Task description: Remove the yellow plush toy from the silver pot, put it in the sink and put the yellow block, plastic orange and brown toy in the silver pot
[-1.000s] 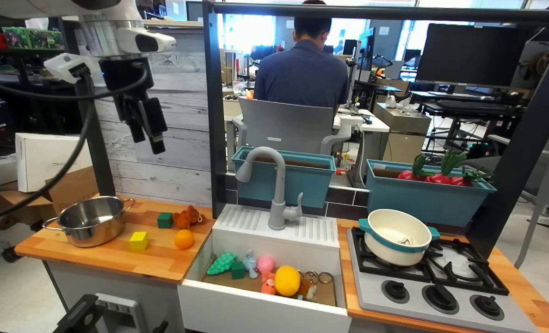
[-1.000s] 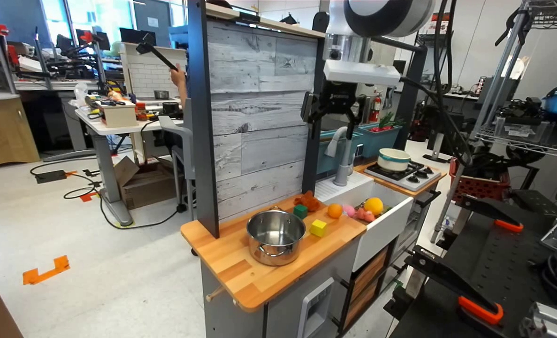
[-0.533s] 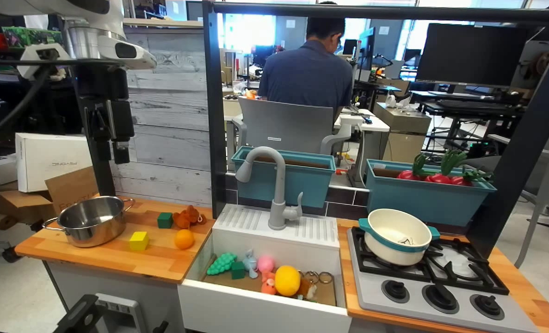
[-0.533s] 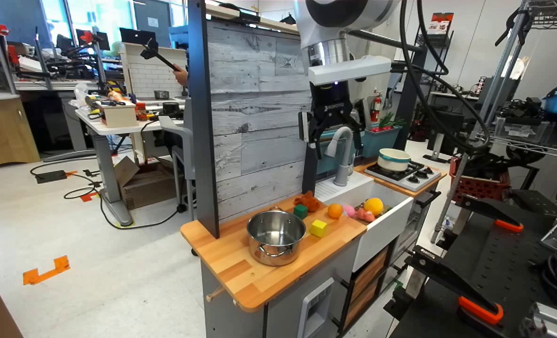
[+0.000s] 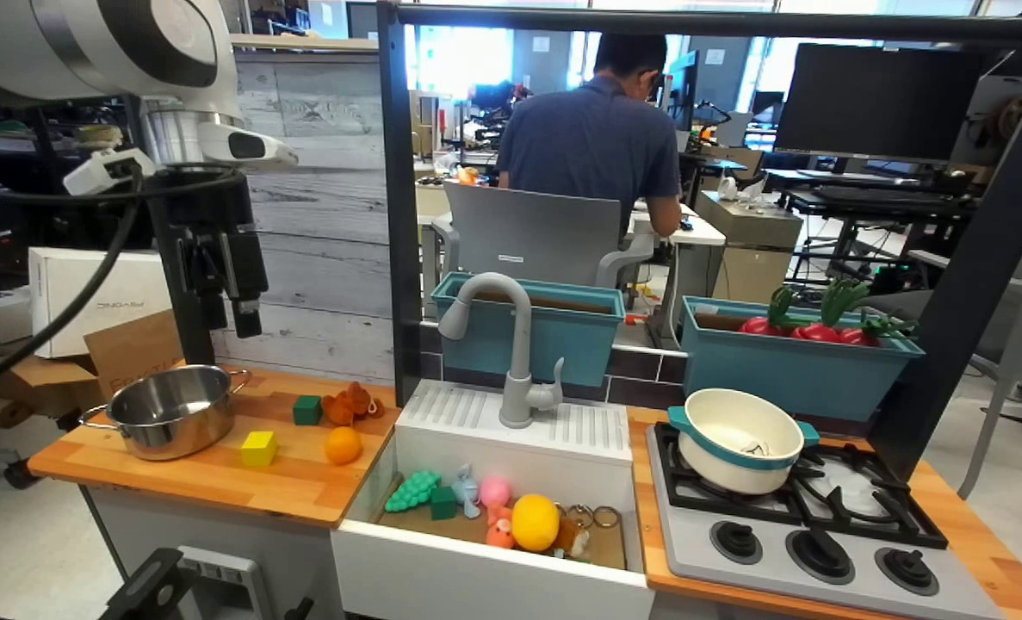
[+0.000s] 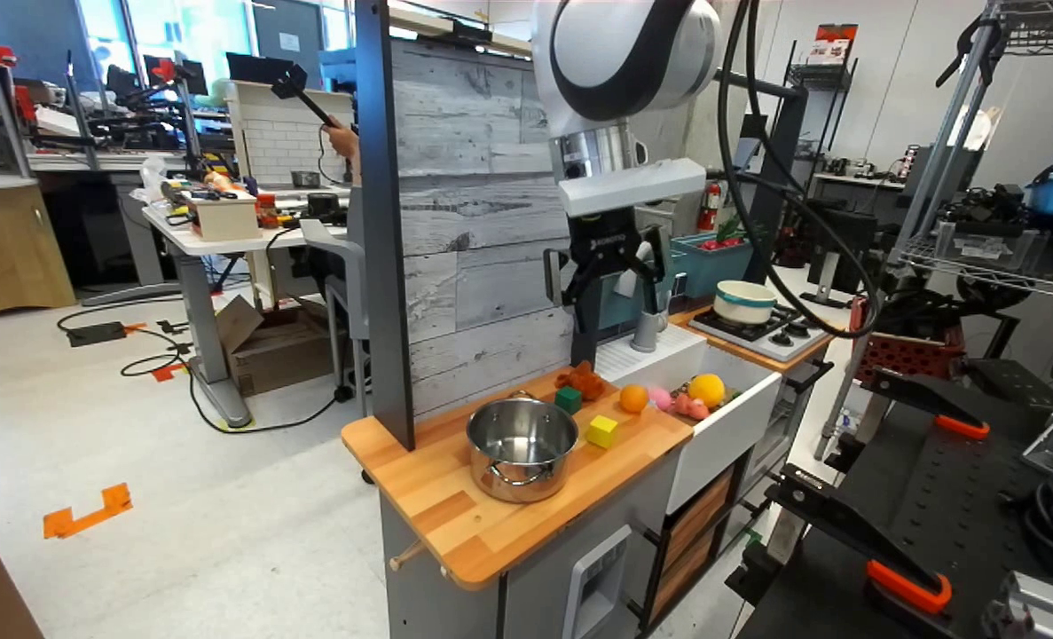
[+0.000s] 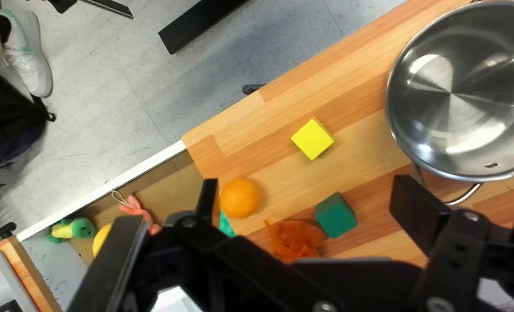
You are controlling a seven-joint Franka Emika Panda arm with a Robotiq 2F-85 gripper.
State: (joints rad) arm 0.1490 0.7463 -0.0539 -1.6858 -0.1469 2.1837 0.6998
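The silver pot [image 5: 175, 430] stands on the wooden counter with nothing inside, also seen in the wrist view [image 7: 451, 99]. The yellow plush toy [image 5: 535, 523] lies in the white sink [image 5: 493, 564]. The yellow block [image 5: 259, 449] sits beside the pot, and shows in the wrist view [image 7: 312, 138]. The plastic orange [image 5: 343, 445] is near the sink edge [image 7: 240, 198]. The brown toy [image 5: 351, 403] lies behind it, partly hidden by my gripper in the wrist view [image 7: 295, 238]. My gripper [image 7: 306, 186] is open and empty, well above the counter; its fingers [image 6: 586, 311] point down.
A green block [image 5: 307, 411] touches or nearly touches the brown toy. Several other toys lie in the sink. A grey faucet [image 5: 519, 344] rises behind it. A grey wood-look panel [image 6: 491, 266] stands behind the counter. A cream pot [image 5: 739, 452] is on the stove.
My gripper has swung left in an exterior view, straightened from a tilt and come down toward the counter. It stays open. The toys, pot and blocks have not moved.
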